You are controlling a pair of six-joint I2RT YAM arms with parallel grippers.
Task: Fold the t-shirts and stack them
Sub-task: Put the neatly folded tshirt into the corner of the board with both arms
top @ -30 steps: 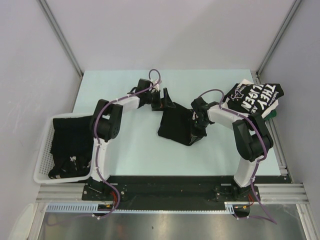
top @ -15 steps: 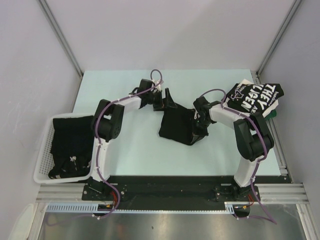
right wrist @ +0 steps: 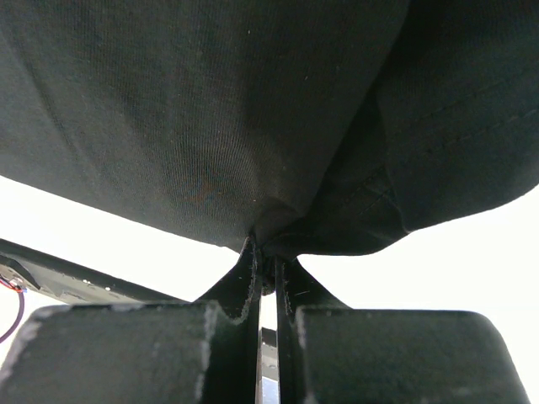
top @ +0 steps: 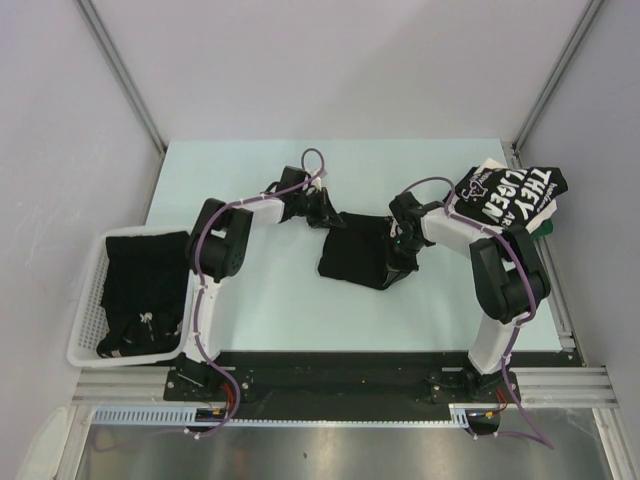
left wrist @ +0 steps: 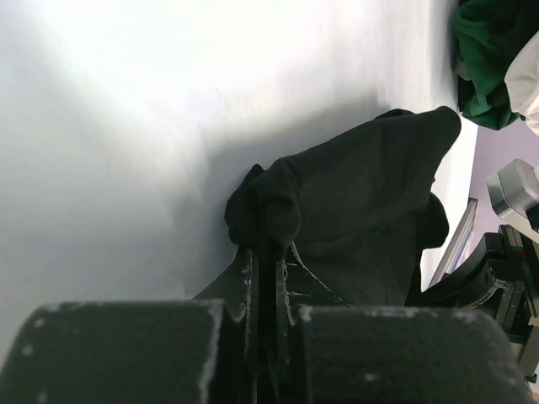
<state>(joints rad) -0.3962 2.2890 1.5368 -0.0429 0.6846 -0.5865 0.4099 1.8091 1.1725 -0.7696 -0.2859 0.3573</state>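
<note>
Left end effector (left wrist: 266,252): clamped on a bunched edge of the black t-shirt (top: 355,255).
Right end effector (right wrist: 267,265): clamped on the opposite edge.
Advised handling: move both grips evenly, keeping the cloth taut.

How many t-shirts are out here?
3 distinguishable: a black one mid-table, a lettered one far right, black cloth in the basket. More may hide beneath the last two.

white "THEY" lettering, on folded black t-shirt (top: 508,196)

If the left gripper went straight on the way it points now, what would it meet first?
The black t-shirt: the left gripper is shut on its bunched edge, so it would push straight into that cloth. Beyond comes probably the right arm; depth is unclear.
</note>
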